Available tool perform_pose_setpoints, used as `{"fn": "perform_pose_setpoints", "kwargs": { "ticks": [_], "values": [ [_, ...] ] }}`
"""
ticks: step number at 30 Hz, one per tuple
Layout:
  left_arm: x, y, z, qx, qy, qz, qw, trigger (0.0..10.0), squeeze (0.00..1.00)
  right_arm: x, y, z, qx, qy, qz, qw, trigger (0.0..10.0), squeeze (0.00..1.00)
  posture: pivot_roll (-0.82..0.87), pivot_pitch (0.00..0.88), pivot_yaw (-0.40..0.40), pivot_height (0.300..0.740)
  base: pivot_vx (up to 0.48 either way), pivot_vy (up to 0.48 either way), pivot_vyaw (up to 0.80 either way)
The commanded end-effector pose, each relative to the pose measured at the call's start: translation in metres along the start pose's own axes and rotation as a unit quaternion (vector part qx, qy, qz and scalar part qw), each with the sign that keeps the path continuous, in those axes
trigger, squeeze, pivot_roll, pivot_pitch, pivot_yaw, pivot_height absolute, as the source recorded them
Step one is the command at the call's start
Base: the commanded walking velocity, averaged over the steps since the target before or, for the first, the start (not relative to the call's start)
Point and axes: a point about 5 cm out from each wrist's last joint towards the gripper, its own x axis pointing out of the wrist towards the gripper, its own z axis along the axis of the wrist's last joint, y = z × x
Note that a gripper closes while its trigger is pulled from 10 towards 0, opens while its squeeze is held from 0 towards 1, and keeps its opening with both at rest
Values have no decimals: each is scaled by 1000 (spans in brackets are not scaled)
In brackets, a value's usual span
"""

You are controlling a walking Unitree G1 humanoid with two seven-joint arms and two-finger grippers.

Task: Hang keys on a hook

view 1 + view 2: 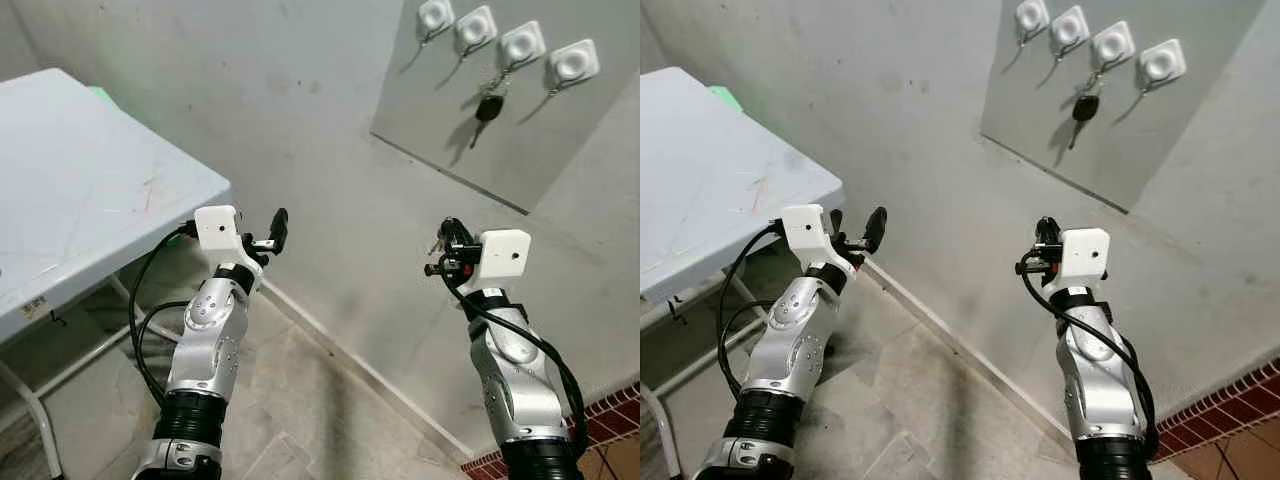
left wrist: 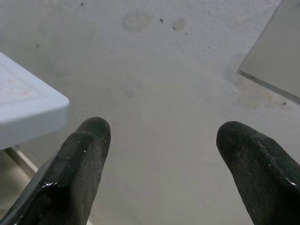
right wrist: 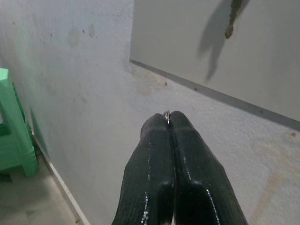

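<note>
A grey panel (image 1: 455, 150) on the wall carries a row of white hooks (image 1: 522, 43). A black key (image 1: 489, 107) hangs from the third one, and its tip (image 3: 233, 16) also appears in the right wrist view. My right gripper (image 1: 445, 246) is raised below and left of the panel, well short of it. It is shut, with a small metal key ring (image 3: 167, 114) pinched at the fingertips; a small metal key hangs from the ring. My left gripper (image 1: 272, 236) is open and empty, held up by the table corner and facing bare wall (image 2: 159, 93).
A white folding table (image 1: 80, 190) stands on my left, its corner close to the left arm. A green stool (image 3: 14, 131) sits against the wall beneath it. The floor is grey tile, with red brick tile (image 1: 610, 420) at the lower right.
</note>
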Motion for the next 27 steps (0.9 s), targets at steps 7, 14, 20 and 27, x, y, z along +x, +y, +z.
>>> {"fn": "perform_pose_setpoints", "kwargs": {
  "ticks": [7,14,20,27],
  "values": [
    [1,-5,1,-3,-1,-7,1000,10000,0,-1,-4,2,-2,-4,-4,1000,10000,0,-12,0,-61,740,251,0,0],
    [0,-5,1,-4,-1,-6,1000,10000,0,-1,-4,2,-3,-3,-3,1000,10000,0,-12,0,-64,740,249,0,0],
    [0,-5,1,-5,-1,-5,1000,10000,0,-1,-3,2,-2,-3,-1,1000,10000,0,-10,0,-64,740,252,0,0],
    [-2,-6,1,0,-11,-1,1000,10000,0,-2,-2,1,-1,-1,0,1000,10000,0,-9,0,-64,740,109,0,0]
  ]
}}
